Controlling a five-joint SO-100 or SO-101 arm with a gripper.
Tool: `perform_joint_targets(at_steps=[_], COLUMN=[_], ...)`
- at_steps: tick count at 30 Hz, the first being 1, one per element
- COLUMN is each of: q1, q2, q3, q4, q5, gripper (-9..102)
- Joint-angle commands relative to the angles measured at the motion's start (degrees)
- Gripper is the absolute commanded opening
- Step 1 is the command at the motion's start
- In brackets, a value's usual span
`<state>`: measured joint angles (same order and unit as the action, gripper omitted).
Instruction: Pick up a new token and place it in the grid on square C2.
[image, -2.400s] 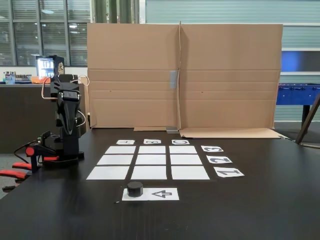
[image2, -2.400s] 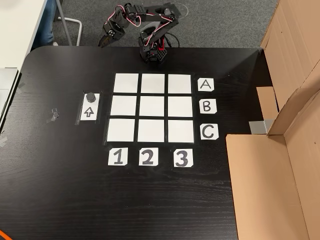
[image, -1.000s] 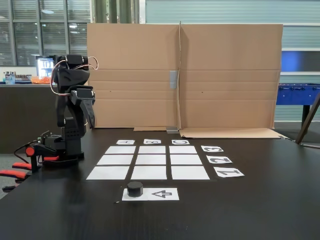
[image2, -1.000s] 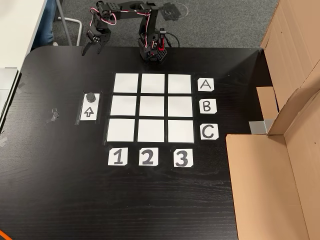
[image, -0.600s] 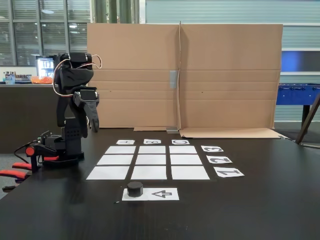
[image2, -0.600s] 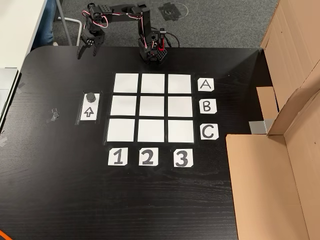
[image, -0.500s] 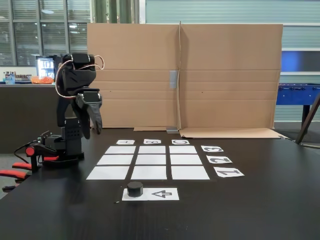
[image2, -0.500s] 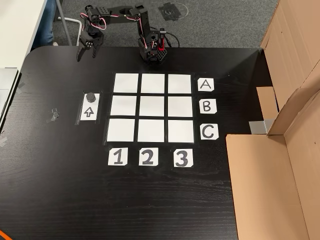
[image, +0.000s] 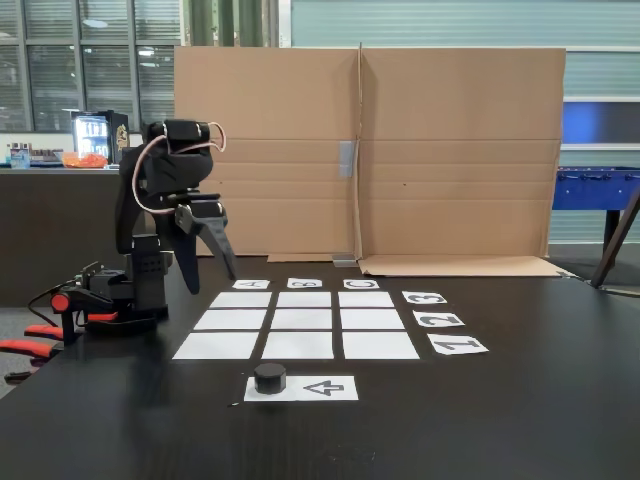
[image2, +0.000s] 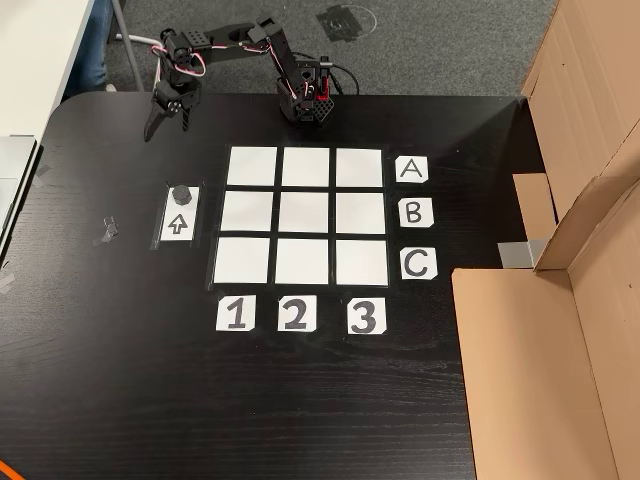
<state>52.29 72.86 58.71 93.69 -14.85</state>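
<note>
In a fixed view from above, the gripper (image2: 165, 124) hangs with fingers spread, empty, near the token (image2: 181, 193) on the arrow sheet (image2: 177, 225). Rightward lie the grid (image2: 304, 215), square C2 (image2: 302, 262) bare, then cardboard (image2: 560, 330).

The token (image: 269, 378) is black, set on a white sheet (image2: 180, 216) printed with a dark arrow. The grid (image2: 302, 216) is made of nine plain white rectangles, bordered by white labels (image2: 414, 212) printed with dark letters and digits. The desk (image2: 300, 400) is black. The hand (image2: 165, 121) is black, with red and white wires seen on the arm. Brown cardboard (image: 450, 150) is seen behind.
</note>
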Motion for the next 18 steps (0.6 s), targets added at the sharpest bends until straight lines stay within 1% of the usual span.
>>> perform_joint_targets(at_steps=[1,18], q1=[-1.1,-6.0], q2=[-2.2,-17.5], q3=[-3.9,-17.8], q4=[0.5,0.6], q5=[0.4,1.8], gripper=[44,44])
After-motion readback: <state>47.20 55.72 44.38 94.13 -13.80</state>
